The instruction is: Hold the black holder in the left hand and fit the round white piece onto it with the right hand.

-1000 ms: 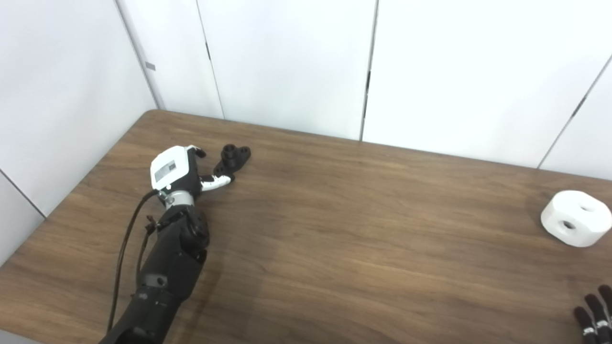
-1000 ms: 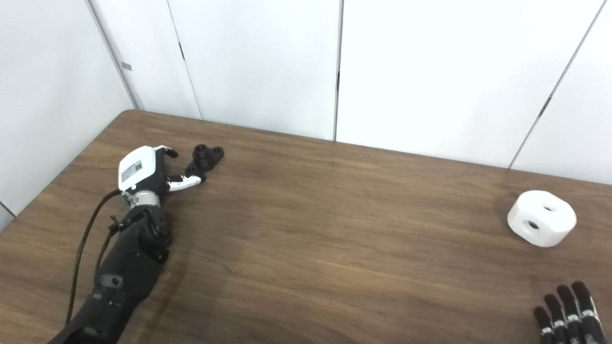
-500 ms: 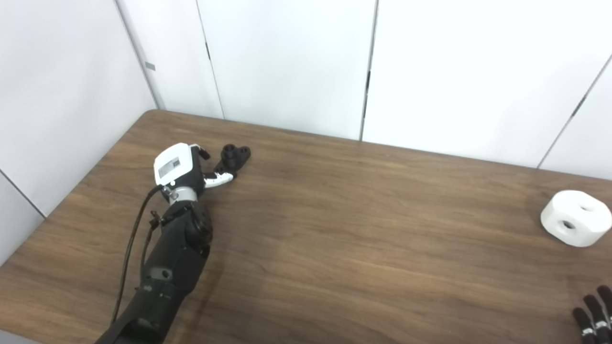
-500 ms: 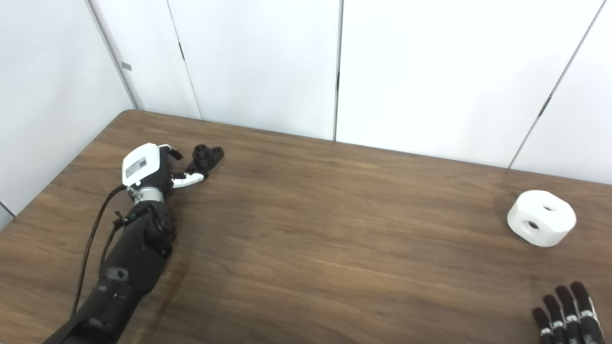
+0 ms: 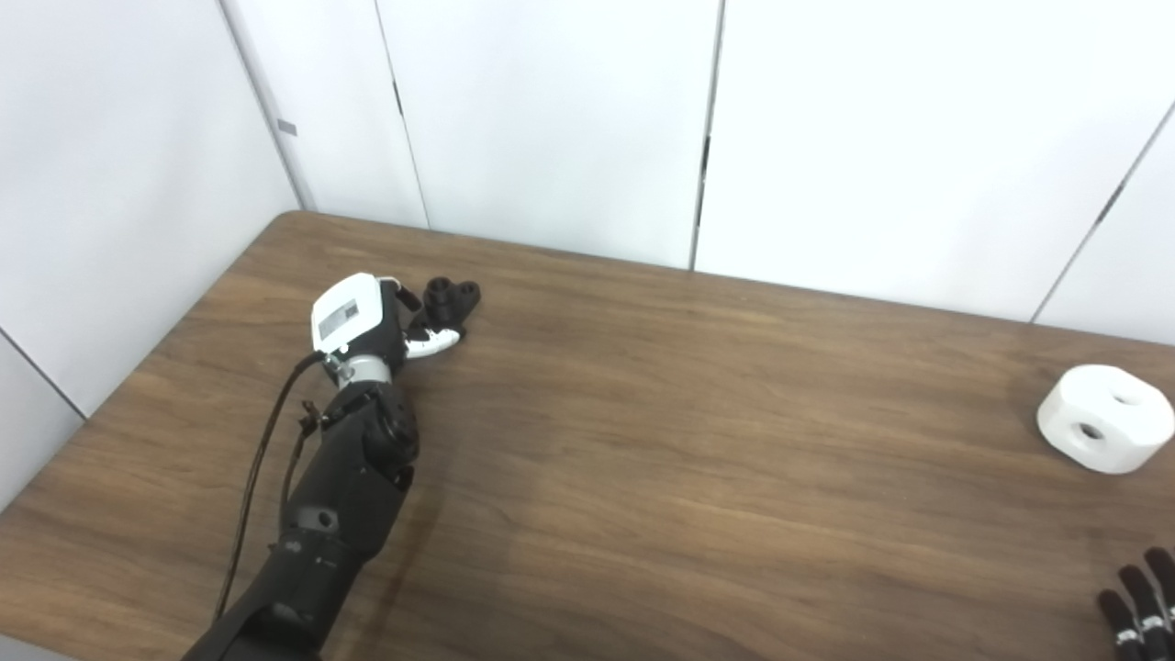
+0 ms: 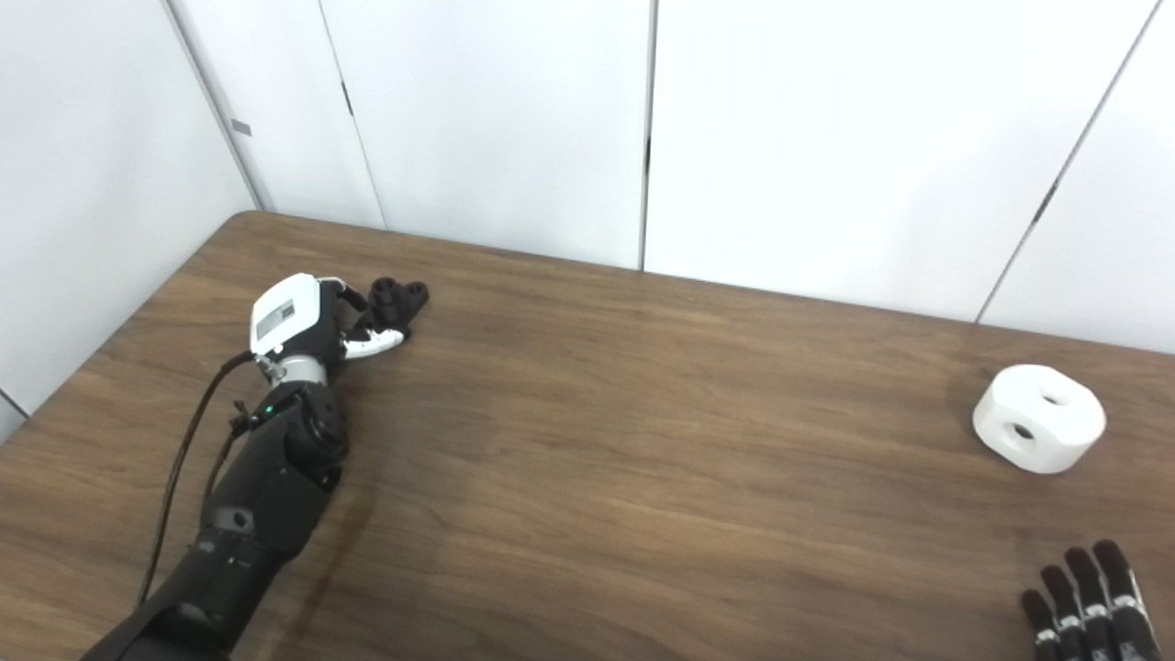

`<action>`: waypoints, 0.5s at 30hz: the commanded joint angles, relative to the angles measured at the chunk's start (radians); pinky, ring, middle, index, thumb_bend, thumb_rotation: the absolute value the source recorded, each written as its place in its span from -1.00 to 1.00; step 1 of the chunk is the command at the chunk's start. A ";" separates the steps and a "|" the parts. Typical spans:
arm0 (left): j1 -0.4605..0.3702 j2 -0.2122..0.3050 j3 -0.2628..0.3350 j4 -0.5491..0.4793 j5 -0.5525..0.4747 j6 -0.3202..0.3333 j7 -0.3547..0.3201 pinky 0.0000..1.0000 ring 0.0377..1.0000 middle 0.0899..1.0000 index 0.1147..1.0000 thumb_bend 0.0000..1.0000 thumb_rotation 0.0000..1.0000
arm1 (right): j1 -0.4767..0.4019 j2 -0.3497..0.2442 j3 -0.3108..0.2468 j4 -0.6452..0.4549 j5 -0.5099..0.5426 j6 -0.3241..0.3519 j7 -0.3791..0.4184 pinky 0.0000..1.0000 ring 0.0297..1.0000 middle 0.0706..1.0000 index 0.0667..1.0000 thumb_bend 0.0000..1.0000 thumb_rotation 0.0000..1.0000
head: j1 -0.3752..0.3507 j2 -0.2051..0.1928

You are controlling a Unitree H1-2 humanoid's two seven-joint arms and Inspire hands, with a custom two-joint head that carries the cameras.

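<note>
The small black holder (image 5: 450, 301) lies on the wooden table (image 5: 643, 441) near its far left corner. My left hand (image 5: 367, 321) is right beside it on its near left side, open, with the thumb and fingers spread around the holder's near end; contact cannot be told. The round white piece (image 5: 1104, 418), with one hole in its top and another in its front side, rests at the table's right side. My right hand (image 6: 1083, 606) lies open at the lower right corner, fingers straight, well short of the white piece.
White wall panels (image 5: 569, 119) stand close behind the table's far edge and along its left side. A black cable (image 5: 257, 468) runs along my left forearm.
My left hand has moved forward and to the right, closing in on the black holder until its fingers sit around the holder's near end. The right hand and white piece stayed put.
</note>
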 commanded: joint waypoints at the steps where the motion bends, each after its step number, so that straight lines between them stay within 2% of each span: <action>1: -0.043 0.020 -0.002 -0.001 -0.001 0.000 0.023 0.87 0.75 0.57 0.12 0.71 -0.31 | 0.018 -0.005 0.005 -0.003 0.010 0.027 0.000 1.00 1.00 1.00 1.00 0.15 1.00 | 0.000 0.002; 15: -0.037 0.024 -0.003 -0.006 -0.031 -0.002 0.029 0.89 0.75 0.55 0.02 0.67 -0.38 | 0.020 -0.003 0.005 -0.023 0.019 0.047 -0.018 1.00 1.00 1.00 1.00 0.10 1.00 | -0.004 0.010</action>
